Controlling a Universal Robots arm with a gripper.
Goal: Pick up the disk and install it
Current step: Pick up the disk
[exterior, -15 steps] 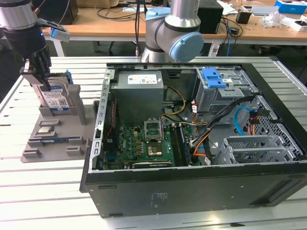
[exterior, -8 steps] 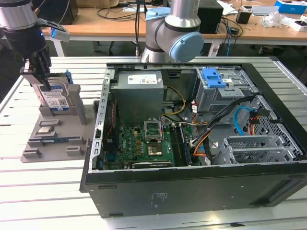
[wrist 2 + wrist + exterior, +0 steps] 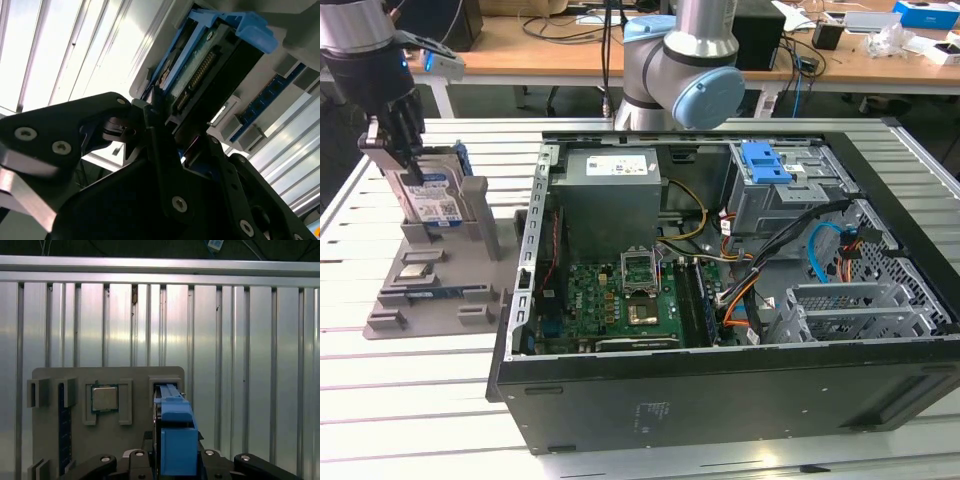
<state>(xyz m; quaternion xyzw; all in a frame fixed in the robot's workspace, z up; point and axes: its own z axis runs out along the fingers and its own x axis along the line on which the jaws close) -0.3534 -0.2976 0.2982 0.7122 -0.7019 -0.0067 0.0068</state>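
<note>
Disk, a rectangular silver hard drive with a white-and-blue label in a blue plastic bracket [image 3: 432,195], stands on edge in a slot of the grey moulded parts holder [image 3: 430,290], on the slatted aluminium table [image 3: 420,400] at the exterior view's left. I find the black robot gripper [image 3: 403,163] set over its upper end, straddling the drive. In the first wrist view the blue bracket [image 3: 175,440] lies squarely in the middle of the tool. I cannot tell whether the tool is clamped on the drive or merely stands around it. I judge the pick-up step to be in hand and the installation not begun, since the drive sits in its slot, well apart from the open black computer case [image 3: 720,400]. A small square silver chip [image 3: 104,398] rests in its own pocket of the holder, beside the drive. In my judgement the next move calls for a confirmed firm hold, then a straight pull along the slot so the bracket does not bind against the holder walls.
</note>
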